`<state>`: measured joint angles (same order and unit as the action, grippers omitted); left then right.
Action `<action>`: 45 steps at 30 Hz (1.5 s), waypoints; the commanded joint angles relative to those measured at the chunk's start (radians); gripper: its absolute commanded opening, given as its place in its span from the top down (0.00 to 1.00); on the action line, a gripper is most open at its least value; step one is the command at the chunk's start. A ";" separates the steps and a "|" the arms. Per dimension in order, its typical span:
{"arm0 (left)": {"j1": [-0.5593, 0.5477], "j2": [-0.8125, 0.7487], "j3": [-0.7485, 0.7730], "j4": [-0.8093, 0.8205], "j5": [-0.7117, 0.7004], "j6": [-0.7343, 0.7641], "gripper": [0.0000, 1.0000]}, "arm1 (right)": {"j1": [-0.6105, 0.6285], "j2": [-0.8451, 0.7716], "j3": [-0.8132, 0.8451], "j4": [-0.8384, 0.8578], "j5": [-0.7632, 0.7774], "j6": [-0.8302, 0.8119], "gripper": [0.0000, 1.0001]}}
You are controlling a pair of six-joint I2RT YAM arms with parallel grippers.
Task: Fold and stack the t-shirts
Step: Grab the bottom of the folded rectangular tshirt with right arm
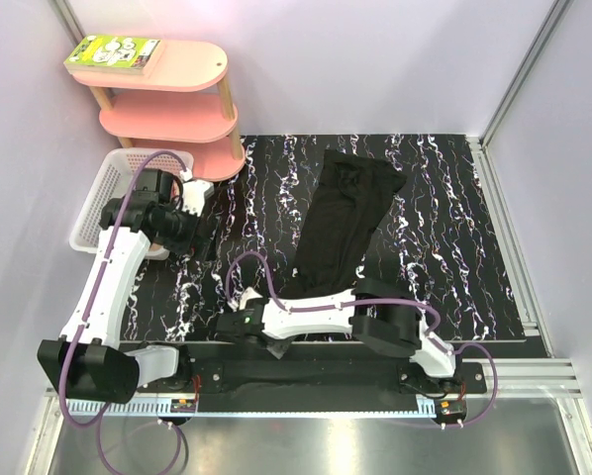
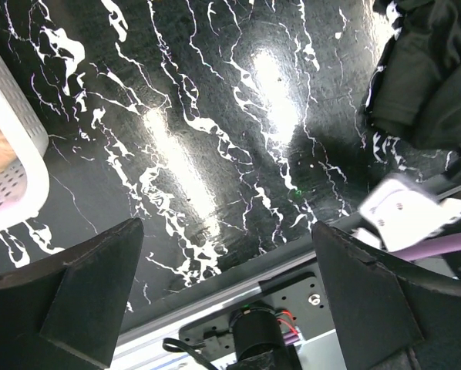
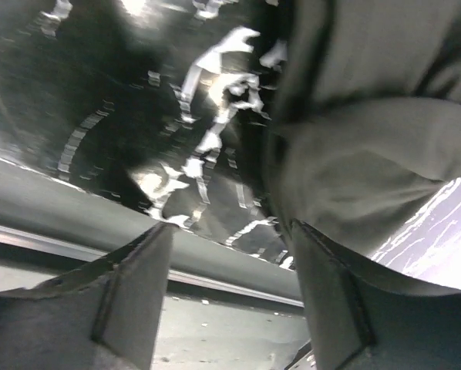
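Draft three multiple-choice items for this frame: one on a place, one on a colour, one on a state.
1. Where is the white basket? A) left side of the table B) right side C) centre
2. What colour is the shelf? A) blue B) pink C) green
3. The left gripper is: A) shut on cloth B) open, empty C) out of view

1A: it stands left of the black t-shirt. 2B: all its tiers are pink. 3B: its fingers stand apart over bare table.
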<state>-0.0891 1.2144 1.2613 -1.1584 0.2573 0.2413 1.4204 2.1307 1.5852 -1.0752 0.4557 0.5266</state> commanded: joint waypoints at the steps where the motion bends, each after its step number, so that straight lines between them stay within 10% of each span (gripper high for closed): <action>1: 0.018 -0.029 -0.005 0.031 0.042 0.065 0.03 | 0.009 0.073 0.101 0.003 0.072 0.059 0.31; 45: 0.071 -0.102 -0.082 -0.004 0.123 0.085 0.02 | -0.064 -0.046 -0.091 0.015 0.109 0.164 0.32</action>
<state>-0.0242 1.1442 1.1881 -1.1763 0.3450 0.3389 1.3697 2.0705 1.4712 -1.1286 0.5560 0.6903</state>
